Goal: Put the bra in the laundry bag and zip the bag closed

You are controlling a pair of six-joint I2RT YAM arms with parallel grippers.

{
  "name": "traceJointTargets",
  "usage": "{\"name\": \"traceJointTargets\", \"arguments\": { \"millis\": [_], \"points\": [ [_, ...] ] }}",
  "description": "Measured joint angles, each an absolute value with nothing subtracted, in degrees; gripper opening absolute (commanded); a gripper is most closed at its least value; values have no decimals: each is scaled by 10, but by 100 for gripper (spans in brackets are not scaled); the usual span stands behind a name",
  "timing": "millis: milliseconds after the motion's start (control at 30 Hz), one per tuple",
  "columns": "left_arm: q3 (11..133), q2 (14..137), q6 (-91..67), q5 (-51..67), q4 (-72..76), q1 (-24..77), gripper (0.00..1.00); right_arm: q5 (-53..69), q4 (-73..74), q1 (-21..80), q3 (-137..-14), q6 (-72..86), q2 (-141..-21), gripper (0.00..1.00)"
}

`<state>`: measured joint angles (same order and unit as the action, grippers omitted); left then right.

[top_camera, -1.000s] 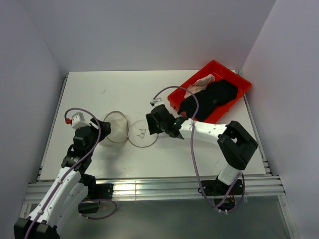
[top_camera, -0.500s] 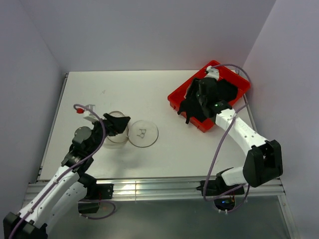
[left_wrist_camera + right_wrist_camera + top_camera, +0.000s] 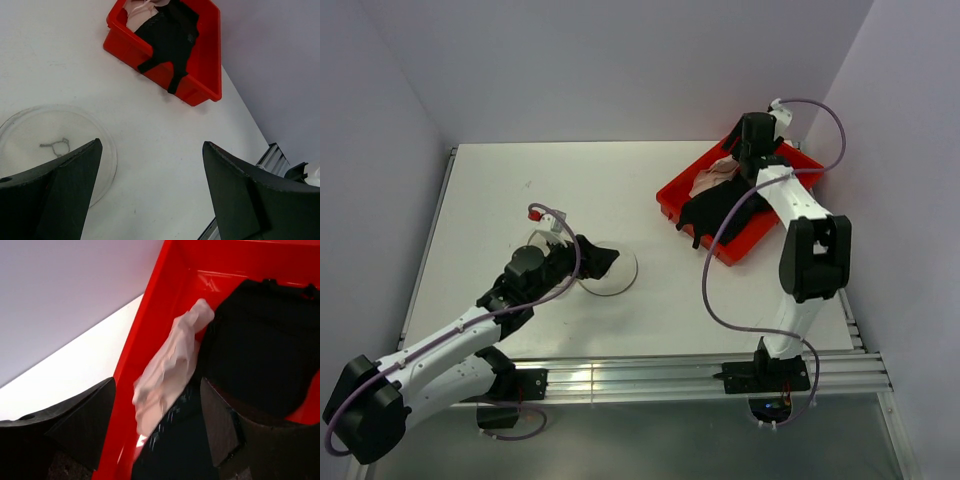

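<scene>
Hovering over red tray point(image 3: 146, 335), right pincer point(image 3: 157, 390) gapes above pale cloth point(image 3: 172, 360)

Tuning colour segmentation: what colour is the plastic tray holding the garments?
Bright red plastic tray; clearest in the left wrist view.

White table point(image 3: 570, 180) between plain lilac walls point(image 3: 620, 70).
</scene>
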<state>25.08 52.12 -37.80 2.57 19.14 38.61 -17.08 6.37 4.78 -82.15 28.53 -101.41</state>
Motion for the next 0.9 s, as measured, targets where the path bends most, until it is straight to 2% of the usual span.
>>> {"name": "traceJointTargets", "arguments": {
  "millis": [367,467,500,567,600,733,900],
  "points": [
    [251,530,-332,21,220,392,88,-174,143,17,-1063,309,-1239,72],
    [251,534,-326,21,221,392,88,-165,161,15,-1080,316,-1261,56],
    [251,535,-323,21,221,393,88,-160,169,14,-1080,320,-1264,41],
    [251,537,-322,21,221,393,87,-149,174,13,-1079,327,-1264,18],
    [251,539,-321,21,223,393,87,-142,172,13,-1077,331,-1263,3],
    [251,544,-321,21,228,393,87,-124,156,13,-1045,341,-1235,0],
    [251,544,-321,21,231,393,87,-104,103,14,-942,338,-1127,0]
  ]
}}
